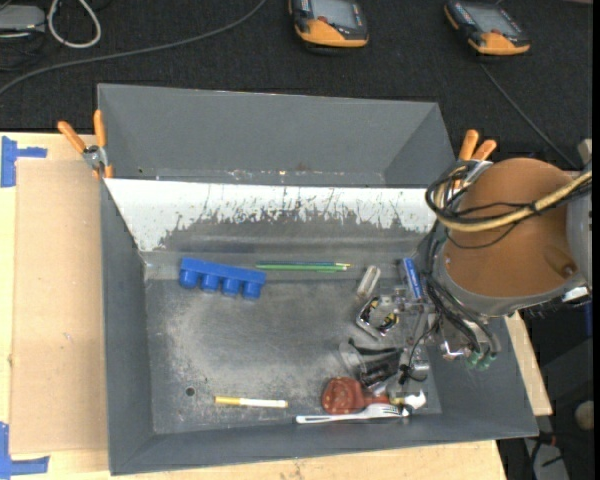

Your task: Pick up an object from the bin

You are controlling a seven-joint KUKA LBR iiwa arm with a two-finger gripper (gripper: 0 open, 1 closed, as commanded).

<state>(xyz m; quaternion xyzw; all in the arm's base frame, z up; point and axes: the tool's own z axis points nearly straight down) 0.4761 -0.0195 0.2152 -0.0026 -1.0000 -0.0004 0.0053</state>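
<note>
My gripper [373, 360] is low in the bin's right front part, its two black fingers apart and open with nothing between them. Just below it, near the front wall, lies a red-brown lump [341, 396]. A white utensil [352, 416] lies along the lump's front side. A small silver piece [368, 280] and a blue pen [410, 276] lie behind the gripper, close to the arm.
A blue block with several studs [220, 277] lies at the back left of the floor, and a thin green stick [302, 266] to its right. A yellow and white pencil [250, 402] lies at the front left. The arm's orange cover and cables hang over the right wall.
</note>
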